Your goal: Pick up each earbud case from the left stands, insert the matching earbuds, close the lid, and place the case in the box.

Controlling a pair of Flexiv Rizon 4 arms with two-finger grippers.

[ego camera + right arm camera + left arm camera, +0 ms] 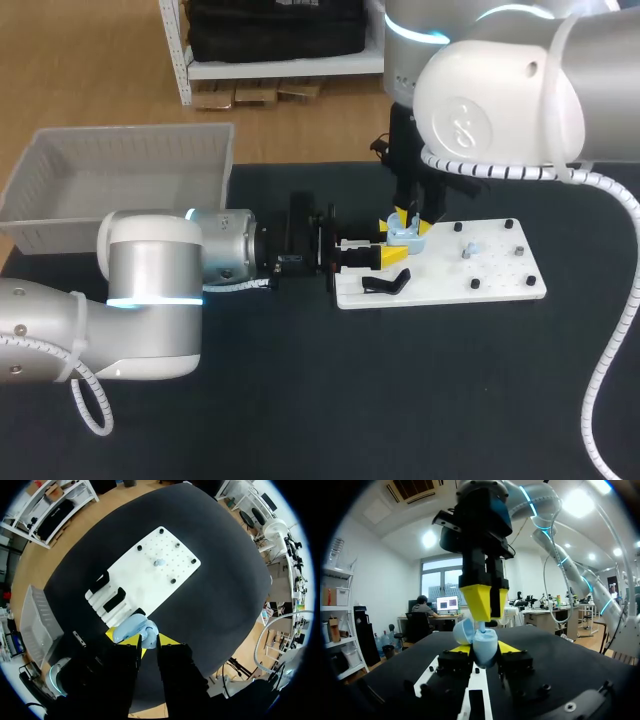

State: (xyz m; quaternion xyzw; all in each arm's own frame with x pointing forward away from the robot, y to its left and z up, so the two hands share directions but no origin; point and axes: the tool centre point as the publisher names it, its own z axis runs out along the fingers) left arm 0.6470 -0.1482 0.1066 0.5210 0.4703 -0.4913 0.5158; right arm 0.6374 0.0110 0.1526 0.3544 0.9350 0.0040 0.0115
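The left gripper [484,649] is clamped on the pale blue case [405,235], one yellow tip against each side. It holds the case upright with its lid [464,631] open, just above the left end of the white board [480,280]. The right gripper [487,607] hangs straight down over the open case, its tips just at the opening; it grips a pale blue earbud. One pale blue earbud [468,247] lies further right on the board, among black pegs. A grey bin [120,160] stands at the table's [400,400] far left.
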